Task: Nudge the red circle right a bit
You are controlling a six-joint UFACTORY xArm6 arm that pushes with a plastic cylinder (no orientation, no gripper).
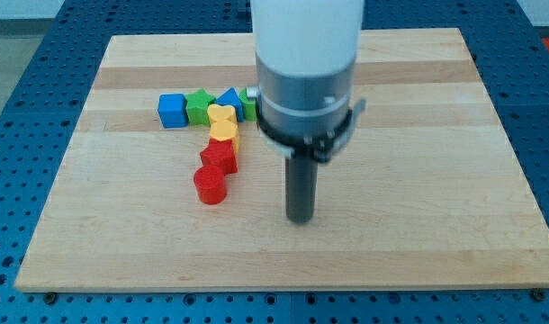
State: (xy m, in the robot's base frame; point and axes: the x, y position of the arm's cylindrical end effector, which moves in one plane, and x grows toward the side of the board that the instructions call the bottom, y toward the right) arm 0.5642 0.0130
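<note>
Red circle (210,184) sits at the bottom of the block cluster, touching the red star (219,158). Your tip (299,219), a bare rod holding nothing, stands apart at its right.

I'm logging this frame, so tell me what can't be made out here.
- Green block at the row's right end: mostly hidden behind the arm body, shape unclear.
- Blue triangle: lower part covered by the yellow block.
- Arm's upper part: cut off by the view's top.
- My tip, right of the red circle: board contact not discernible.
</note>
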